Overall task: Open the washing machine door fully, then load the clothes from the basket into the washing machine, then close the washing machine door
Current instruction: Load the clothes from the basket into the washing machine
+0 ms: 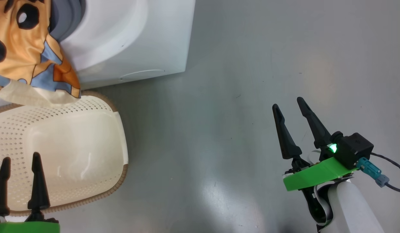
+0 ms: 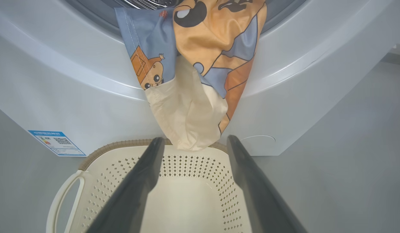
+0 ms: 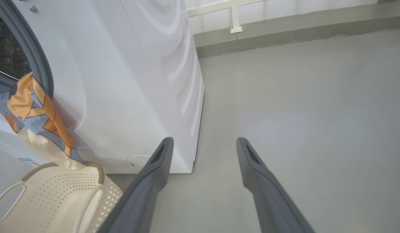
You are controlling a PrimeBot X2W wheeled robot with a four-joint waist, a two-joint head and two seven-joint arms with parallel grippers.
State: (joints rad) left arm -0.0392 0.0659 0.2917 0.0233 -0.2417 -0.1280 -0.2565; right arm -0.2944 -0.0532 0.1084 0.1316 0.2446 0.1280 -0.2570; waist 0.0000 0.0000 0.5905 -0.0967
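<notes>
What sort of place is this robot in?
Likely a laundry area: a white front-loading washing machine, a cream perforated basket on a bare grey floor, and printed clothes hanging from its opening.

Bright, even light falls from overhead. The grey floor carries pale glare patches, and the basket casts a soft shadow to its right. Both wrist views bow the washing machine at the edges; the left gripper's fingers look soft near the lens.
</notes>
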